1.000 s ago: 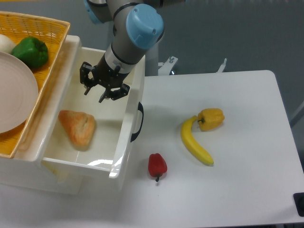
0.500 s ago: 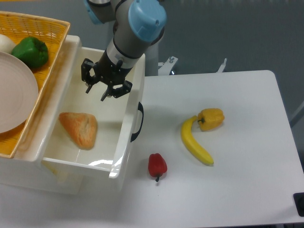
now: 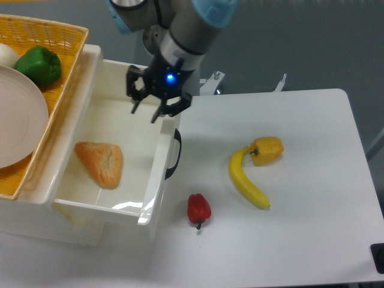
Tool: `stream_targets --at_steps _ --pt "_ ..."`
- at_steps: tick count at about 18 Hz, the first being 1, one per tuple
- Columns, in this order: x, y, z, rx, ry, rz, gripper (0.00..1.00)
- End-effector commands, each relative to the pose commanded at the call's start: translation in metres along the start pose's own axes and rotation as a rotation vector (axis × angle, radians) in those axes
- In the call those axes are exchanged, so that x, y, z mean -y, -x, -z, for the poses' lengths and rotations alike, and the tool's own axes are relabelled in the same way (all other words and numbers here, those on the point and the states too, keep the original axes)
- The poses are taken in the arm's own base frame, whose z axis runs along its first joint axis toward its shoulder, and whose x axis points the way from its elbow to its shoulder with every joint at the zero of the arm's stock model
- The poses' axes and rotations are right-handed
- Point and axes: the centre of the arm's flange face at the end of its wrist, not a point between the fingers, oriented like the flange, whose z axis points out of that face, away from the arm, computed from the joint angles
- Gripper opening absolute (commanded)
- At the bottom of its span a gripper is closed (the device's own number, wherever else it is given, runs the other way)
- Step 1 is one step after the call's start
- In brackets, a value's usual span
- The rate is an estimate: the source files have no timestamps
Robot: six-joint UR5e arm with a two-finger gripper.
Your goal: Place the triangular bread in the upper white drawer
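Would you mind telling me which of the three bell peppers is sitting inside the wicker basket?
The green pepper is the one; it lies in the yellow basket by the white plate. The red pepper and yellow pepper both rest on the table.

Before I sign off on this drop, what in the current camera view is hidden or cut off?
- Yellow wicker basket: cut off by the left edge.
- White plate and a pale item at the far left: cropped by the left edge.
- Glossy white plastic drawer: part of its rim is hidden behind the pincer.
- Arm above the open pincer: cropped by the top edge.
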Motion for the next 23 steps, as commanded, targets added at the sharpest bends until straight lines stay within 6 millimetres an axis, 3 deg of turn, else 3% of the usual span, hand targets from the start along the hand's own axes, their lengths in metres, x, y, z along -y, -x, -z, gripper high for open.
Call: stream_targets --at_steps 3,5,7,15,23 --pt "-0.008 0.017 0.015 0.023 -0.026 -0.024 0.61" --pt "-0.010 0.027 0.022 0.048 -0.044 -0.041 0.73" --pt "-0.012 0.032 0.023 0.087 -0.012 -0.068 1.00" --pt "-0.011 0.047 0.029 0.233 0.044 -0.114 1.00" --pt "-0.024 0.070 0.033 0.369 0.228 -0.413 1.00"
